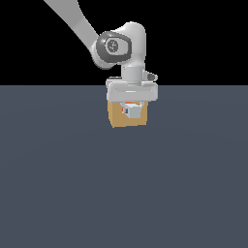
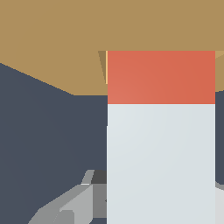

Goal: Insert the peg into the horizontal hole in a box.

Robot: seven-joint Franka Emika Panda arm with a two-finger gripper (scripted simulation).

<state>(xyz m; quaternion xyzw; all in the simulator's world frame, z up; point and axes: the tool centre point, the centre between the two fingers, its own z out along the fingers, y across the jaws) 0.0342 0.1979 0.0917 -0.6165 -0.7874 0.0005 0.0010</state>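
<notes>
Peg (image 2: pixel 161 144) is sitting in my hand (image 1: pixel 131 107) with the fingers (image 2: pixel 65 210) closed narrowly on its white-grey length, and I am carrying it level above the tabletop (image 1: pixel 121 193) so that its height matches the opening in the box (image 1: pixel 127 118). I am holding it by the pale part, behind the orange-red section, because that leaves the coloured end free to go in first. In the wrist view that orange-red end is already meeting the tan face, and a darker edge of the hole (image 2: pixel 103 65) is showing just beside it — so I am judging the tip to be at the mouth or just entering, though how deep I cannot tell.

The long axis is lying horizontal, pointing away from my wrist and straight at the box face. In the exterior view I am looking almost along it — only the square grey end shows, with my hand in front of the box, on the far side of the tabletop.
</notes>
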